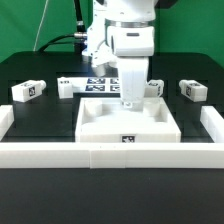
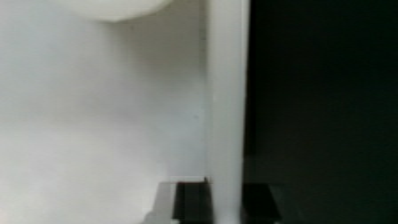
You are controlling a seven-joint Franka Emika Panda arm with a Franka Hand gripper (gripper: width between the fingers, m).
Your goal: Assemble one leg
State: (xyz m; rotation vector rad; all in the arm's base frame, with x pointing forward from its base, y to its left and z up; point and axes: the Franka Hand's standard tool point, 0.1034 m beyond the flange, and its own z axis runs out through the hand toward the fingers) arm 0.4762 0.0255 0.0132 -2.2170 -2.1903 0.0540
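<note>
The white square tabletop (image 1: pixel 100 122) lies at the middle of the table with its raised rim up. My gripper (image 1: pixel 130 101) points straight down at the middle of its far rim. In the wrist view the rim (image 2: pixel 228 100) runs between my two dark fingers (image 2: pixel 192 204), one on each side and touching it, so my gripper (image 2: pixel 228 206) is shut on the rim. Several small white legs with tags lie on the black table: one at the exterior view's far left (image 1: pixel 27 91), one beside it (image 1: pixel 68 86), one at the right (image 1: pixel 190 90). None is held.
The marker board (image 1: pixel 98 82) lies behind the tabletop, by the arm's base. Long white border rails run along the front (image 1: pixel 100 155), the left (image 1: pixel 5 120) and the right (image 1: pixel 212 125). The tabletop's front edge rests close to the front rail.
</note>
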